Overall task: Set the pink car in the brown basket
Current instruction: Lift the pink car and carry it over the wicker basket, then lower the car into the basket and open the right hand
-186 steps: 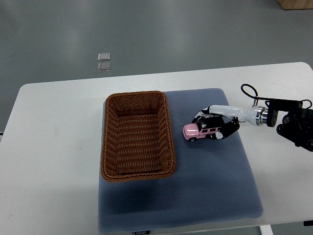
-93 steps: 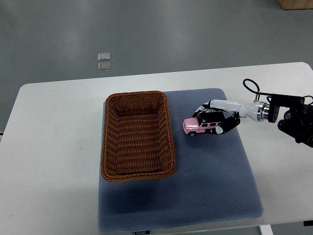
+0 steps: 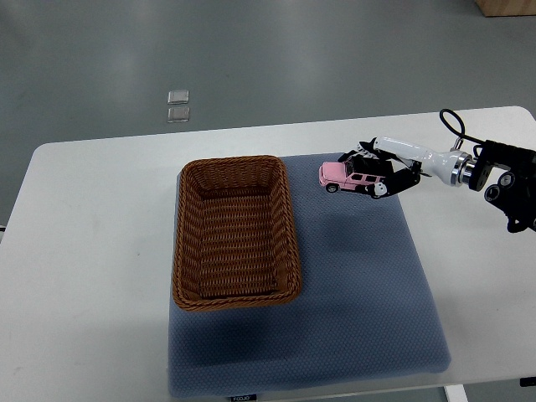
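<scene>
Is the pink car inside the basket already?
No, the pink car is held in the right hand, to the right of the brown basket, which has nothing in it.

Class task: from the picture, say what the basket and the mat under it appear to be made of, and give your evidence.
Brown basket: woven wicker or rattan-style strands, matte; ribbed weave shows. Blue-grey mat: probably foam or fabric, matte; fine dotted texture.
</scene>
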